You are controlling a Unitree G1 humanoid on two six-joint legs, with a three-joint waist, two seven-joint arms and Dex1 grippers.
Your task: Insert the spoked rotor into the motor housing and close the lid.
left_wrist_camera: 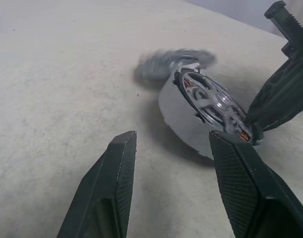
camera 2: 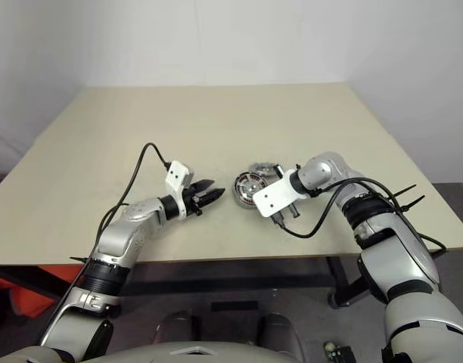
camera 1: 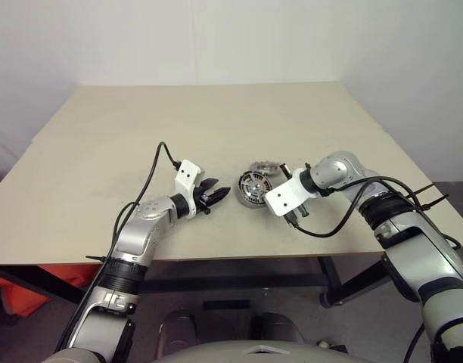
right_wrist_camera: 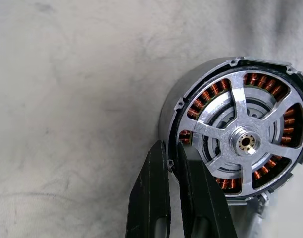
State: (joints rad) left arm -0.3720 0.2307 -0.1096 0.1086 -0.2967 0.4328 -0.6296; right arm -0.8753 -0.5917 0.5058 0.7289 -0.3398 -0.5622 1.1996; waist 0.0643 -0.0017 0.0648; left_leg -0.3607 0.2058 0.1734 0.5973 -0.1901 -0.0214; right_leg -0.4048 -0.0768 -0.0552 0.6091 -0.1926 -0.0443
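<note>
The motor housing [right_wrist_camera: 177, 106], a round grey puck with copper windings, stands tilted up on the table between my two grippers. Inside it sits the spoked rotor [right_wrist_camera: 245, 141], its silver spokes lying over the windings. My right gripper [right_wrist_camera: 171, 151] is shut on the housing's rim, with one finger outside the wall and one inside. The lid [camera 1: 265, 166], a dark grey disc, lies flat just behind the housing. My left gripper [camera 1: 220, 193] stands open a short way left of the housing [left_wrist_camera: 183, 119], pointing at it and holding nothing.
Everything rests on a beige table [camera 1: 216, 113] whose front edge runs close below both grippers. A black cable [camera 1: 334, 227] loops off my right wrist and back up along the arm.
</note>
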